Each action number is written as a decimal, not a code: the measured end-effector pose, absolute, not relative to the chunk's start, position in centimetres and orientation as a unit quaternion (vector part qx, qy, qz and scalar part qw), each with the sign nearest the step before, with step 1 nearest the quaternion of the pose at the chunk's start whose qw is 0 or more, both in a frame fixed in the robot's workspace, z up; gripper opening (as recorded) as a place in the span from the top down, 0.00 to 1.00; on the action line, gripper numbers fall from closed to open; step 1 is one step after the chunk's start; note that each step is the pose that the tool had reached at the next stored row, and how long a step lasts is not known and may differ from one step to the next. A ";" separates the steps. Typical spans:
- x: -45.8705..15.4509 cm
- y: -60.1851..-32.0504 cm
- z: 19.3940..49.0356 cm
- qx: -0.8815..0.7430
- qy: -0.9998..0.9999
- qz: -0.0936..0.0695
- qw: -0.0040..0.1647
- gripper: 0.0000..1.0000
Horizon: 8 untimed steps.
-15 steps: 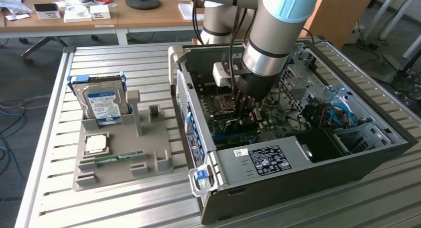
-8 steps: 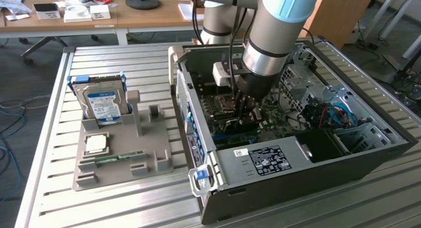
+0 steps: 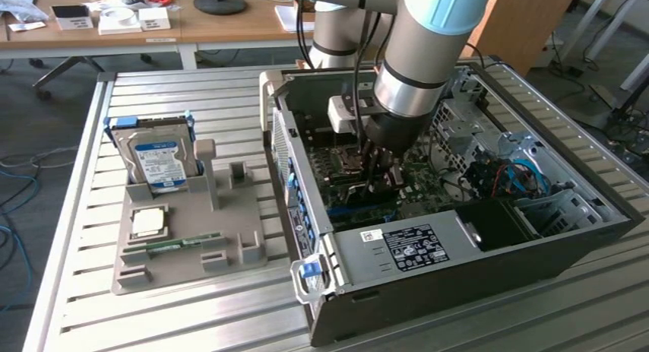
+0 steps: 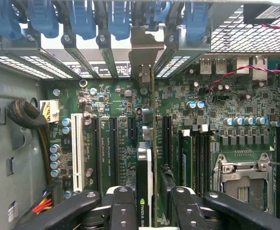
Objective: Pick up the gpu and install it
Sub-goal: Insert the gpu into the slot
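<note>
The gpu (image 4: 145, 184) stands on edge between my fingers (image 4: 123, 206), a dark card with a green-and-white label strip. Its silver bracket (image 4: 142, 50) reaches up to the rear slot openings of the case. My gripper (image 4: 151, 211) is shut on the card, one finger on each flat side. The card hangs over the green motherboard (image 4: 116, 105), in line with the long black expansion slots (image 4: 113, 143). In the exterior view my gripper (image 3: 381, 173) is down inside the open computer case (image 3: 568, 238), close to the board.
Blue slot clips (image 4: 82, 19) line the case's rear wall. A white slot (image 4: 76, 151), the processor socket (image 4: 242, 175) and cable bundles (image 4: 27, 117) surround the card. Outside, a grey holder (image 3: 239, 238) carries a hard drive (image 3: 157, 158), a processor chip (image 3: 149, 221) and a RAM stick (image 3: 182, 243).
</note>
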<state>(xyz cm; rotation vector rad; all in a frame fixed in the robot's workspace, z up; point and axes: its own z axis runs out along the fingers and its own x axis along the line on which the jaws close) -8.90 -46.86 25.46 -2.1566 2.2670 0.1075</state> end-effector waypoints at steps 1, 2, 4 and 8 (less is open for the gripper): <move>-8.9 -46.9 25.5 -0.689 0.724 0.034 0.005 0.66; -8.9 -46.9 25.5 -0.689 0.724 0.034 0.005 0.66; -8.9 -46.9 25.5 -0.689 0.724 0.034 0.005 0.67; -8.9 -46.9 25.5 -0.689 0.724 0.034 0.005 0.74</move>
